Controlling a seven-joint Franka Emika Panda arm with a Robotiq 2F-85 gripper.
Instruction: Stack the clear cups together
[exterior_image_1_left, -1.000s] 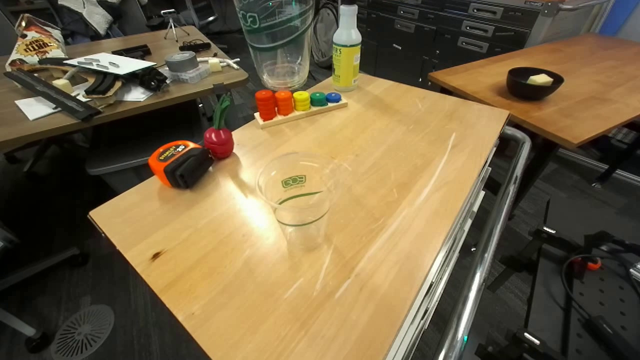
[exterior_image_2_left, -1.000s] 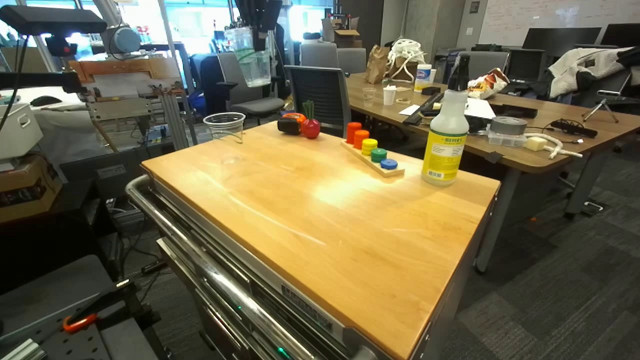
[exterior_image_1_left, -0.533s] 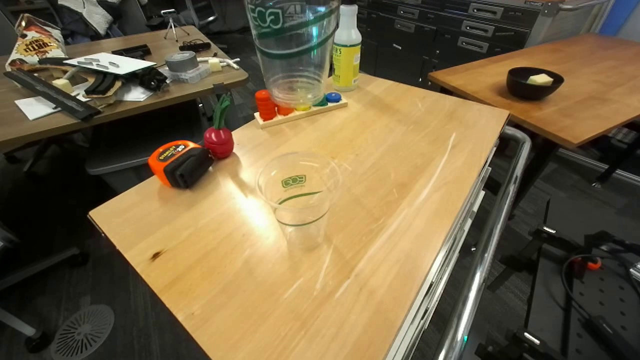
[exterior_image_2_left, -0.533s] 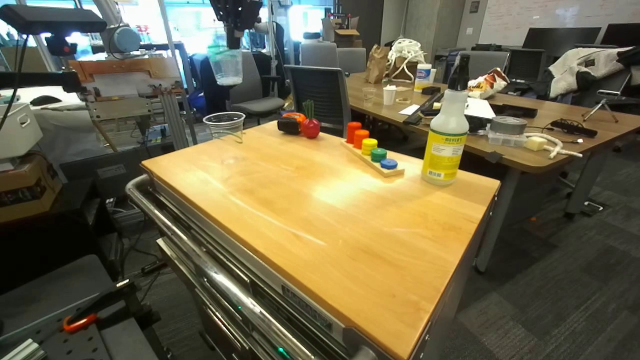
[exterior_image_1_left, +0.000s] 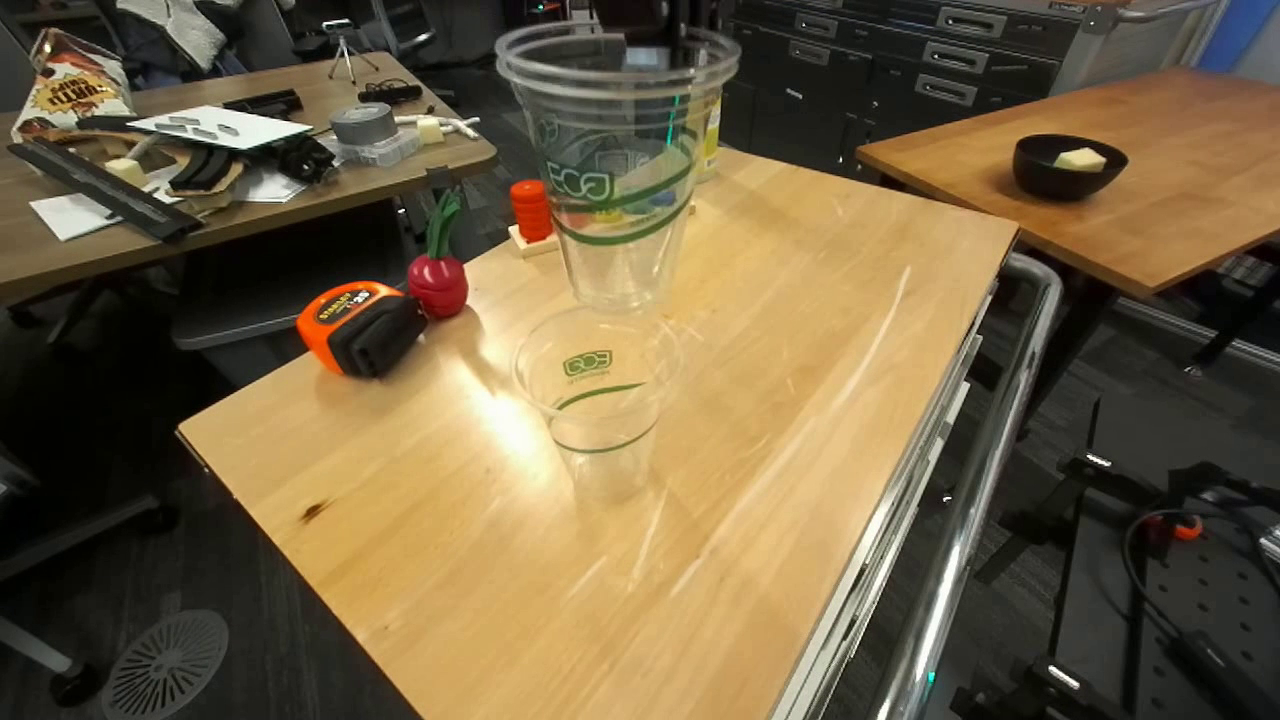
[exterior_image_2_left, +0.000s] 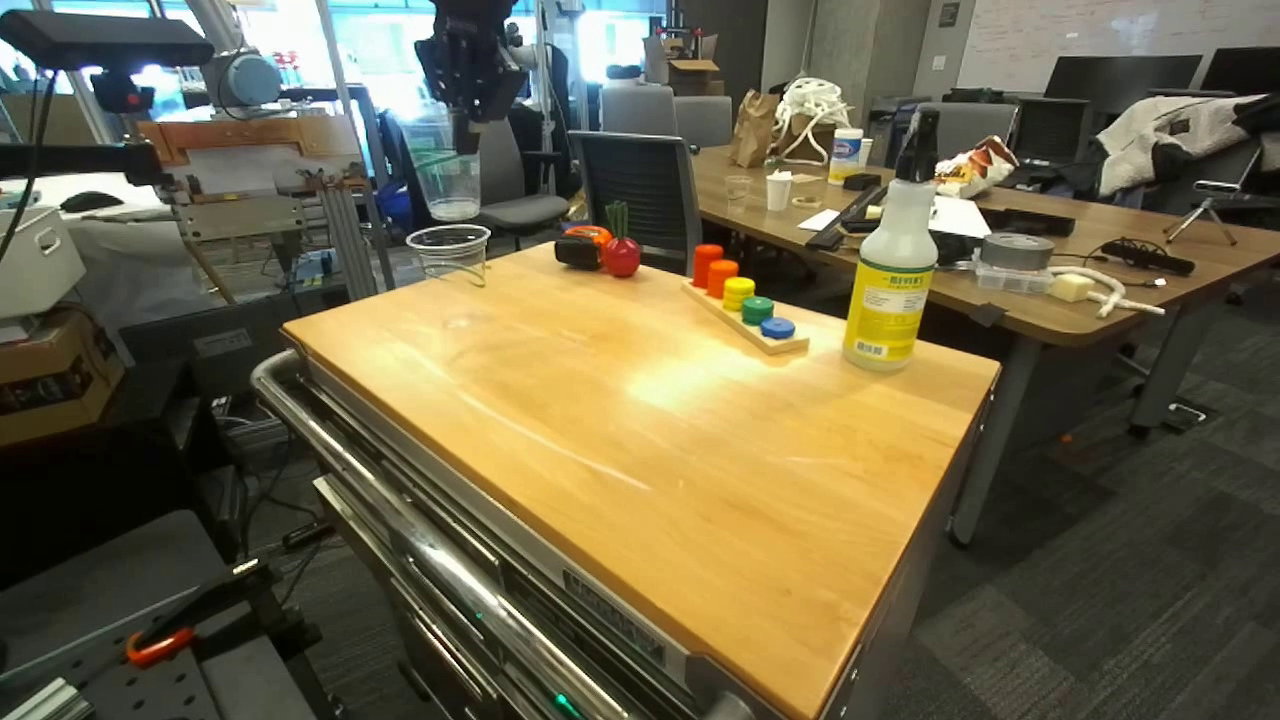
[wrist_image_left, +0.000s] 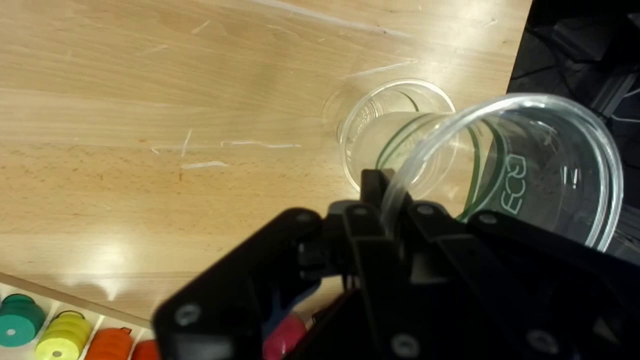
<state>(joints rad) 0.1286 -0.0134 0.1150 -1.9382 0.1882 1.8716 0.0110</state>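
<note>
One clear cup (exterior_image_1_left: 603, 432) stands upright on the wooden table, near its end edge in an exterior view (exterior_image_2_left: 449, 262). My gripper (exterior_image_2_left: 468, 128) is shut on the rim wall of two nested clear cups (exterior_image_1_left: 625, 190), seen as a double rim and doubled green bands. The held cups hang nearly upright in the air, their base just above the standing cup's rim and apart from it in an exterior view (exterior_image_2_left: 452, 180). In the wrist view the held cups (wrist_image_left: 545, 165) overlap the standing cup (wrist_image_left: 367, 107), and the gripper fingertips (wrist_image_left: 385, 187) pinch the held rim.
An orange and black tape measure (exterior_image_1_left: 360, 328) and a red toy radish (exterior_image_1_left: 438, 285) lie near the standing cup. A wooden board with coloured rings (exterior_image_2_left: 745, 312) and a yellow-labelled spray bottle (exterior_image_2_left: 890, 300) stand along the same side. A metal rail (exterior_image_2_left: 430, 550) runs along the opposite side.
The held cups have moved sideways to over the standing cup and then down, close to its rim. The grip stays shut. The standing cup has not moved.
</note>
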